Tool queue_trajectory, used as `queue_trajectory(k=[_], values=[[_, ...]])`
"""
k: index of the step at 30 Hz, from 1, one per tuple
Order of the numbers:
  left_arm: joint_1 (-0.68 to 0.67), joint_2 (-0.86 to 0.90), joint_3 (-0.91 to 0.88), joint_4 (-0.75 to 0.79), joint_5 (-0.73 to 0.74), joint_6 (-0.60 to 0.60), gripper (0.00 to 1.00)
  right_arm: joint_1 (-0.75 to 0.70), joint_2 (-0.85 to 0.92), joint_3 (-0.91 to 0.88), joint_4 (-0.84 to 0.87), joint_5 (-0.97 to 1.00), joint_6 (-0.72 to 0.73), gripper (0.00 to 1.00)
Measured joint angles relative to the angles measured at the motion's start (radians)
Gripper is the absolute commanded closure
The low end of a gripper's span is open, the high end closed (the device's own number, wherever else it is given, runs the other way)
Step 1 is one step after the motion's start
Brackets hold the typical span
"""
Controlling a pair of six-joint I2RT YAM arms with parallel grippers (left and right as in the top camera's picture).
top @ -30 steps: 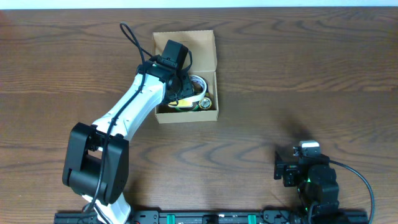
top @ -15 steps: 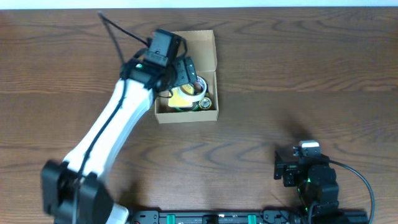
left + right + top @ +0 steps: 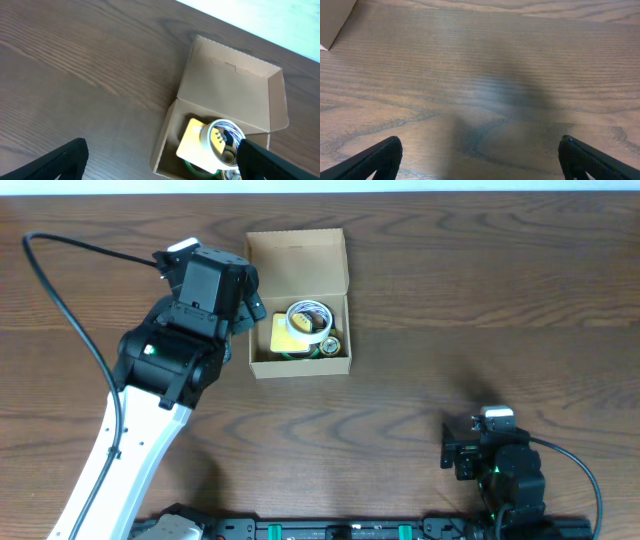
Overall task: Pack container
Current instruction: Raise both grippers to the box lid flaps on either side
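Observation:
The tan cardboard container [image 3: 298, 366] stands open on the table, its flap lid [image 3: 296, 262] laid back. Inside lie a white tape roll [image 3: 310, 320], a yellow square pad [image 3: 277, 335], a green roll and a small shiny item. It also shows in the left wrist view [image 3: 172, 130] with the white roll [image 3: 220, 140] and the pad [image 3: 192, 147]. My left gripper [image 3: 248, 310] is open and empty, just left of the container. My right gripper [image 3: 462, 450] is open and empty, low at the front right.
Brown wood table [image 3: 480, 300] all round. A corner of the container shows at the top left of the right wrist view [image 3: 332, 22]. A black cable [image 3: 70, 300] loops behind the left arm.
My left gripper has come up out of the container and moved left, leaving the white roll and yellow pad inside. The right arm has not moved.

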Motion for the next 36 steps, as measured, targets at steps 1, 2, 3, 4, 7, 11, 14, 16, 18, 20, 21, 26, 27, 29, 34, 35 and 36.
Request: queue_trajectory(k=[1, 2, 3, 4, 7, 11, 14, 16, 18, 20, 21, 26, 27, 29, 34, 35, 36], values=[[0.0, -0.001, 0.0, -0.001, -0.002, 0.0, 0.05, 0.0, 0.0, 0.0, 0.0, 0.0, 0.0, 0.01], [0.0, -0.001, 0.0, -0.006, -0.004, 0.0, 0.05, 0.0, 0.0, 0.0, 0.0, 0.0, 0.0, 0.01], [0.0, -0.001, 0.0, -0.016, -0.005, 0.0, 0.04, 0.0, 0.0, 0.0, 0.0, 0.0, 0.0, 0.01], [0.0, -0.001, 0.0, -0.026, -0.006, 0.0, 0.04, 0.0, 0.0, 0.0, 0.0, 0.0, 0.0, 0.01], [0.0, -0.001, 0.0, -0.053, -0.009, 0.002, 0.05, 0.0, 0.0, 0.0, 0.0, 0.0, 0.0, 0.01], [0.0, -0.001, 0.0, -0.082, -0.01, 0.002, 0.05, 0.0, 0.0, 0.0, 0.0, 0.0, 0.0, 0.01], [0.017, -0.001, 0.0, -0.097, -0.007, 0.004, 0.05, 0.0, 0.0, -0.004, 0.075, 0.039, 0.001, 0.01], [0.047, -0.001, 0.0, -0.098, 0.006, 0.005, 0.05, 0.0, 0.0, -0.009, 0.167, 0.056, 0.031, 0.01], [0.103, 0.003, 0.0, -0.097, 0.043, 0.005, 0.05, 0.0, 0.001, -0.005, 0.237, 0.057, 0.058, 0.01], [0.193, 0.019, 0.0, -0.095, 0.134, 0.004, 0.04, 0.0, 0.037, 0.013, 0.216, 0.058, 0.06, 0.01], [0.226, 0.031, 0.001, -0.094, 0.174, 0.005, 0.04, 0.0, 0.072, 0.026, 0.205, 0.058, 0.06, 0.01], [0.33, 0.117, 0.002, -0.07, 0.312, 0.004, 0.04, 0.0, 0.374, 0.149, 0.196, 0.06, 0.06, 0.01], [0.336, 0.137, 0.002, -0.06, 0.334, 0.004, 0.04, 0.0, 0.455, 0.19, 0.201, 0.061, 0.06, 0.01], [0.338, 0.167, 0.002, -0.028, 0.367, 0.005, 0.04, 0.0, 0.626, 0.292, 0.204, 0.067, 0.06, 0.01], [0.351, 0.223, 0.002, 0.063, 0.397, 0.005, 0.04, 0.0, 1.095, 0.624, 0.202, 0.038, 0.06, 0.01], [0.359, 0.232, 0.002, 0.077, 0.397, 0.005, 0.02, 0.0, 1.169, 0.676, 0.198, 0.01, 0.06, 0.01], [0.383, 0.248, 0.002, 0.098, 0.399, 0.002, 0.0, 0.0, 1.236, 0.714, 0.218, -0.011, 0.06, 0.01]])
